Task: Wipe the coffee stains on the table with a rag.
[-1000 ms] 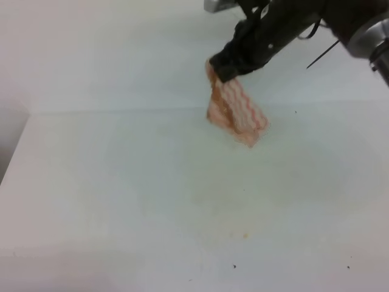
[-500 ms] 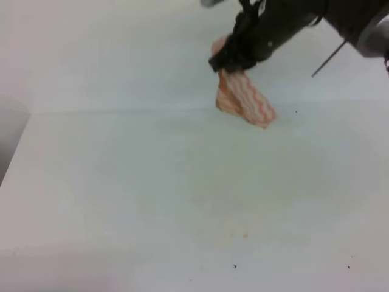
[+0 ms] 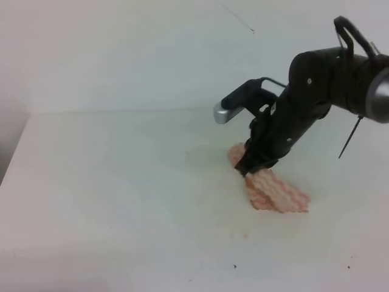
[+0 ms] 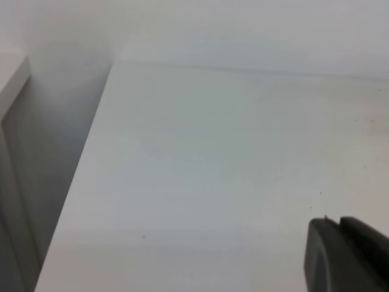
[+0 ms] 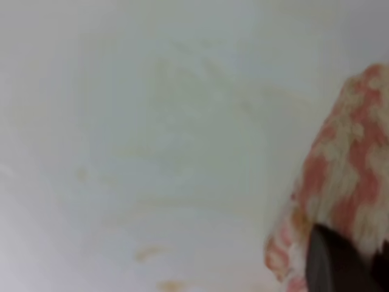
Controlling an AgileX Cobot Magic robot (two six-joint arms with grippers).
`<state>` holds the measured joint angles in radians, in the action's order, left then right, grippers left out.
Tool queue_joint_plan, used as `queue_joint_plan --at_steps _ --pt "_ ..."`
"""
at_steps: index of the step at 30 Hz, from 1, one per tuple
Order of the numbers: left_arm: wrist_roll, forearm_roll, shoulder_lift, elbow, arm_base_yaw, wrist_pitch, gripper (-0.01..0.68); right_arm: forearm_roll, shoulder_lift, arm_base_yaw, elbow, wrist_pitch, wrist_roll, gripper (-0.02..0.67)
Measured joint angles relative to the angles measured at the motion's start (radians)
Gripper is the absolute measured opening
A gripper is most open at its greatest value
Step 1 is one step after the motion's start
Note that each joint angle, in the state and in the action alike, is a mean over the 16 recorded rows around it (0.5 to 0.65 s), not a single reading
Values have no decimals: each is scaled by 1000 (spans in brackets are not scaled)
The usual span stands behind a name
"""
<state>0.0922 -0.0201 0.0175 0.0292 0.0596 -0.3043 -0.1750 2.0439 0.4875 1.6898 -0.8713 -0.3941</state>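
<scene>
My right gripper [image 3: 248,166] is shut on the pink-red and white zigzag rag [image 3: 273,192] and presses one end of it onto the white table [image 3: 109,182], right of the middle. The rest of the rag lies flat toward the front right. The rag also shows in the right wrist view [image 5: 346,176], beside a dark fingertip [image 5: 331,261]. No orange-brown puddle shows, only faint orange coffee marks just in front of the rag [image 3: 244,235] and pale smears in the right wrist view [image 5: 149,252]. Only two dark fingers [image 4: 346,255] of my left gripper show, over bare table.
Tiny dark specks [image 3: 234,266] lie near the front edge. The table's left edge [image 3: 13,155] drops off beside a grey wall. A white wall stands behind the back edge [image 3: 121,111].
My right arm came down from high at the back, where the rag hung in the air, and forward. The rag now rests on the table.
</scene>
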Motion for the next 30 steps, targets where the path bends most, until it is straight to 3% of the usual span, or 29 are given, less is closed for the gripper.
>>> queue_joint_plan --at_steps 8,17,22,30 --pt "0 0 2 3 0 1 -1 -123 89 44 -38 -55 -119 15" --pt "0 0 -3 -5 0 -2 -1 -179 188 66 -30 -100 -138 14" --pt "0 0 -5 -8 0 -3 -1 -212 220 3 -21 -90 -134 14" --pt "0 0 -5 -8 0 -2 -1 -261 236 -174 -5 -82 -134 14"
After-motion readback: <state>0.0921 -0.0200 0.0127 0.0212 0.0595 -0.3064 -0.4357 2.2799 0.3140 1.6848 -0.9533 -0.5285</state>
